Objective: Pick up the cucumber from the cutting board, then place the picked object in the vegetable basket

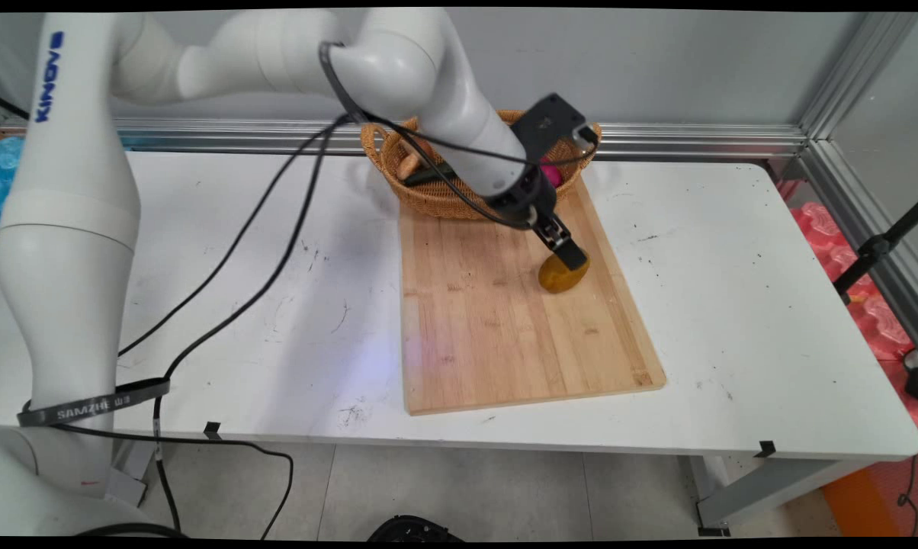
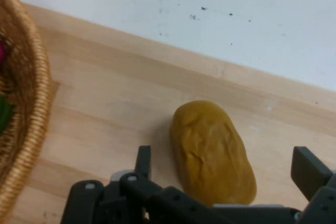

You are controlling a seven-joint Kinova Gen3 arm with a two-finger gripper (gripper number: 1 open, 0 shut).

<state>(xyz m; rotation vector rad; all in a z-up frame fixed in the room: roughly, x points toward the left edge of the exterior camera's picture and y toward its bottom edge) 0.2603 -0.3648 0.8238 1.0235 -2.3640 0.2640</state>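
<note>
Potato-like lump (image 2: pixel 212 153), ochre, oblong, dimpled skin, lies on pale wooden cutting board (image 1: pixel 505 320) near its right edge. Black two-finger tool (image 2: pixel 226 174) straddles it, open, gripping nothing. Looks firm, light, creased; hold across the narrow waist.

Potato (image 2: pixel 212 153): one, yellowish-brown, oblong, skin dull and faintly creased. Lies on its side, whole, on the wooden cutting board (image 1: pixel 497 320), toward the board's far right part and near its right edge. The hand (image 1: pixel 568 255) is lowered over it, fingers spread to either side, the potato between them. Just behind stands a woven wicker basket (image 1: pixel 428 194) resting on the board's far end, with something pink and something green inside.
</note>
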